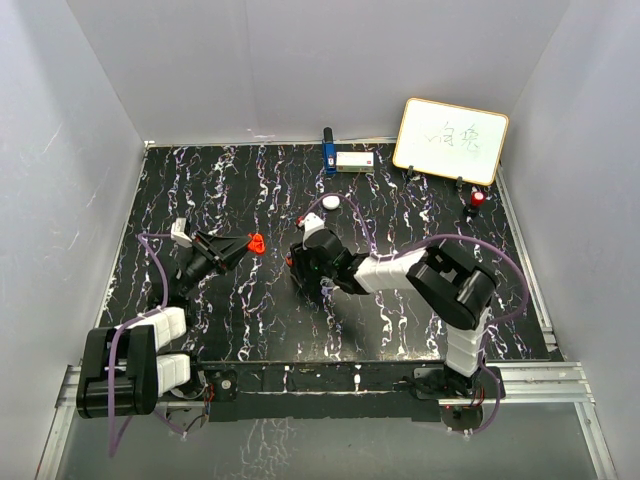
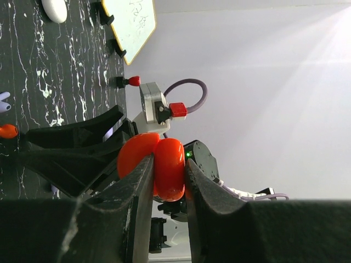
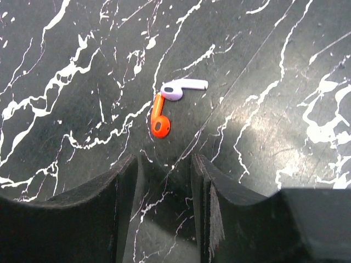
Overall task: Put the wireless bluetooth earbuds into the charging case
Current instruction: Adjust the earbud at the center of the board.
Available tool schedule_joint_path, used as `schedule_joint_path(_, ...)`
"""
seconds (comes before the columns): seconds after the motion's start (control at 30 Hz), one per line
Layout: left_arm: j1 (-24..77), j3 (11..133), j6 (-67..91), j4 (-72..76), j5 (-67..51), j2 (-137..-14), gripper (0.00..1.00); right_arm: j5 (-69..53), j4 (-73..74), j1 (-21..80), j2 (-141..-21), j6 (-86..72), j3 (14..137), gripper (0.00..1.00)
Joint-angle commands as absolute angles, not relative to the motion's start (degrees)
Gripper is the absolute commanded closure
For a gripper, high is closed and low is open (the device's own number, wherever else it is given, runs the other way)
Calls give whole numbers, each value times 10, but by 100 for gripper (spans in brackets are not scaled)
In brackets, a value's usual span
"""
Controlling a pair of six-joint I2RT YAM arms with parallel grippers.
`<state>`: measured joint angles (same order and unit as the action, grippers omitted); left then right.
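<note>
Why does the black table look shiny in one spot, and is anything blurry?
Right wrist view: lamp glare makes a pale patch on the table right of the earbuds, both sharp; the right claw looks soft. Left wrist view: light washes out the wall top right.

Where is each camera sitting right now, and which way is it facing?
Top external: fixed above and behind the bases, looking down on the table; the left arm and right arm show whole.
Left wrist: turned sideways, looking across the table past the left pincer, shut on the red charging case, toward the whiteboard and right arm.
Right wrist: looking straight down past the open right pincer at a red earbud and a light purple earbud.
Shared: top and left wrist both show the case and whiteboard.
</note>
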<state>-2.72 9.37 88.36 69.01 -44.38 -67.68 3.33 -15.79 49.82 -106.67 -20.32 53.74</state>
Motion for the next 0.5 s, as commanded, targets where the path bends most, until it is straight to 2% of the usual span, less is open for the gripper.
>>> schedule_joint_path(0.0,-39,89,891,713,-463,-667,100,53,-180,502,-1091,-186,575,58)
schedule_joint_path(0.47,-54,84,894,713,-472,-663,100,7,-185,511,-1113,-193,599,59)
